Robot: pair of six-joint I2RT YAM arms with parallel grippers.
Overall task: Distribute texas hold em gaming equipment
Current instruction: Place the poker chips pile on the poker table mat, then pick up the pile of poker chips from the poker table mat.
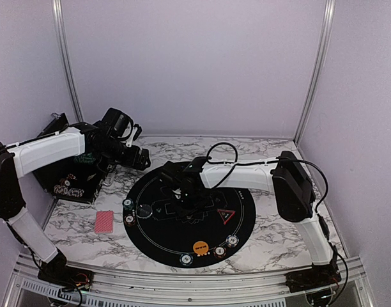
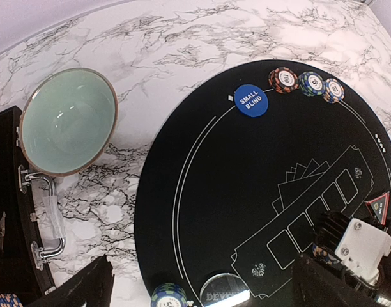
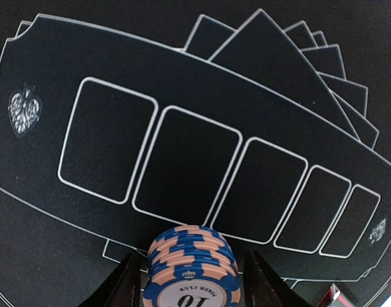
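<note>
My right gripper (image 3: pixel 192 281) is over the middle of the round black mat (image 1: pixel 163 240), opening around a stack of blue-and-peach "10" poker chips (image 3: pixel 190 265), a finger (image 3: pixel 122 288) close on each side. My left gripper (image 2: pixel 208 291) is open and empty at the mat's back left. Below it lie a striped chip (image 2: pixel 168 296) and a clear dealer disc (image 2: pixel 226 291). A blue "small blind" disc (image 2: pixel 251 100) and three chips (image 2: pixel 310 83) lie at the mat's far rim. An orange disc (image 1: pixel 200 247), three chips (image 1: pixel 220 252), a red triangle marker (image 1: pixel 225 215) and a red-backed card (image 1: pixel 104 221) show from the top.
A teal bowl (image 2: pixel 68 121) stands on the marble off the mat, beside a black case (image 1: pixel 71 182) holding more chips at the left. Two chips (image 1: pixel 128 211) lie on the mat's left rim. White walls close in the back and sides.
</note>
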